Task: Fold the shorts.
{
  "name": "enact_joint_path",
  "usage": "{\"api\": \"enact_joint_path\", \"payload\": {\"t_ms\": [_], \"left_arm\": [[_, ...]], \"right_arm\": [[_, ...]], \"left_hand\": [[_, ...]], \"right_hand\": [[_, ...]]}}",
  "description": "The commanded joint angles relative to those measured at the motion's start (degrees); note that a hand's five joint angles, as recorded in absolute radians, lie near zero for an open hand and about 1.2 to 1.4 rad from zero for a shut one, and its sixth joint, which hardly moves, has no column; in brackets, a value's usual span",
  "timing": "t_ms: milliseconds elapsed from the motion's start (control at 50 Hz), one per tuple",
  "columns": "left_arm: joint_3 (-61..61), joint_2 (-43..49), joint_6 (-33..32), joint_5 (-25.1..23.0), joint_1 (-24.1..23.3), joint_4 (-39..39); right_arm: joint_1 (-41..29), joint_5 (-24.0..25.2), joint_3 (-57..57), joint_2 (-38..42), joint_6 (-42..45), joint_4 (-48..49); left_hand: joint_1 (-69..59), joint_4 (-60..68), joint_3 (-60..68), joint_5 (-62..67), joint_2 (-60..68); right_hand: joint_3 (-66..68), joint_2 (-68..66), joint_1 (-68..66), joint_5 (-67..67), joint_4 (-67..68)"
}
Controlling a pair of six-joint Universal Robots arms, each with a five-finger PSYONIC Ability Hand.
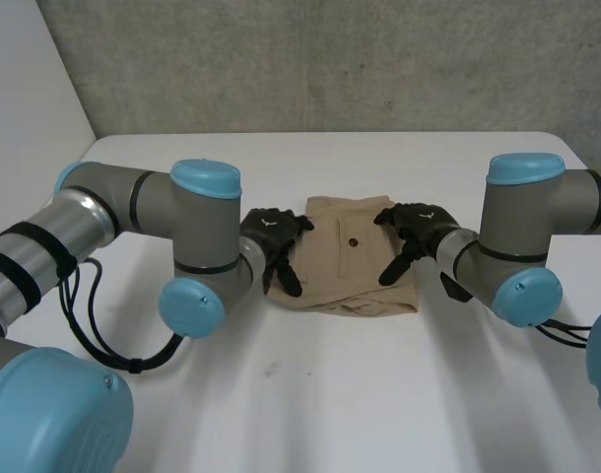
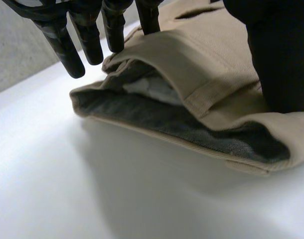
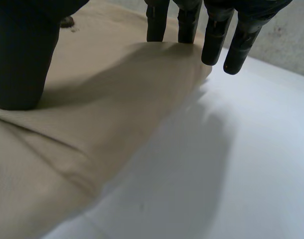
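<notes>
— While both black hands rest on them, where do the tan shorts (image 1: 355, 281) lie, and which way do they point?
— They lie folded into a compact bundle on the white table (image 1: 310, 394), midway between the two arms. The waistband (image 2: 157, 47) runs from far to near along the bundle's left edge, so the waist faces the robot's left. A smooth folded edge faces its right. On top lies a pocket slit (image 1: 338, 227) with a dark button (image 1: 352, 241) beside it, and the slit also runs far to near.
— Anything inside?
— The waist gapes a little in the left wrist view, showing grey lining (image 2: 167, 122) and a white patch (image 2: 152, 89) of inner cloth. A belt loop (image 2: 212, 94) crosses the band.
— And the hands?
— The left hand (image 1: 271, 232) sits at the waist edge, its fingers (image 2: 67, 50) straight and spread. Some fingertips touch the band, while the others hang past it over the table. The thumb (image 2: 281, 59) presses down on the top layer, and the hand grips nothing. The right hand (image 1: 419, 227) mirrors it at the folded edge, with its thumb (image 3: 20, 59) planted on the cloth. Its straight fingers (image 3: 157, 22) touch the edge or hang off it over the table, nothing held
</notes>
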State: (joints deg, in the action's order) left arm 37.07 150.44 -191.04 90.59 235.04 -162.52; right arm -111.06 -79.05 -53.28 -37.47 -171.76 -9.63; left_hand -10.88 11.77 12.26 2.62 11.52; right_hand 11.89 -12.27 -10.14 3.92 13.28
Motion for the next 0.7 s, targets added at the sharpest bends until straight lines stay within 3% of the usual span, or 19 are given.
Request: {"api": "enact_joint_path", "payload": {"t_ms": [20,160,280,340,500,560,700], "left_arm": [[1.16,-0.76,-2.31,0.29,-0.54,1.86],[1.77,-6.2,-2.23,0.11,-1.25,1.86],[6.77,-17.88,-1.79,0.38,-0.81,1.42],[11.43,-26.58,-1.35,0.64,0.59,-0.34],[29.18,-47.94,4.18,0.9,7.8,-3.77],[37.7,-56.02,6.64,0.82,11.14,-3.94],[47.47,-64.21,6.91,0.38,14.75,-4.47]], "right_arm": [[0.06,0.03,-0.16,-1.2,3.0,-1.97],[-0.65,0.73,-0.6,-5.85,6.7,-4.17],[-0.47,-0.23,-5.51,-21.03,6.09,-0.85],[-0.03,-1.72,-8.94,-26.32,4.42,2.85],[0.23,-14.28,-25.19,-46.52,0.81,11.56],[0.58,-15.96,-29.24,-50.4,1.51,10.61],[3.48,-15.53,-33.47,-54.02,1.78,5.15]], "left_hand": [[-0.51,-0.38,-0.87,-1.23,-0.13],[0.16,-1.05,-1.54,-1.9,-0.8],[0.16,-1.05,-1.54,-1.9,-0.8],[0.16,-1.05,-1.54,-1.9,-0.8],[0.67,-1.56,-2.05,-2.41,-1.31],[0.67,-1.56,-2.05,-2.41,-1.31],[0.67,-1.56,-2.05,-2.41,-1.31]], "right_hand": [[-1.89,2.27,0.14,-3.92,-3.28],[-1.89,2.27,0.14,-3.92,-3.28],[-1.89,2.27,0.14,-3.92,-3.28],[-1.89,2.27,0.14,-3.92,-3.28],[-1.89,2.27,0.14,-3.92,-3.28],[-1.89,2.27,0.14,-3.92,-3.28],[-1.89,2.27,0.14,-3.92,-3.28]]}}
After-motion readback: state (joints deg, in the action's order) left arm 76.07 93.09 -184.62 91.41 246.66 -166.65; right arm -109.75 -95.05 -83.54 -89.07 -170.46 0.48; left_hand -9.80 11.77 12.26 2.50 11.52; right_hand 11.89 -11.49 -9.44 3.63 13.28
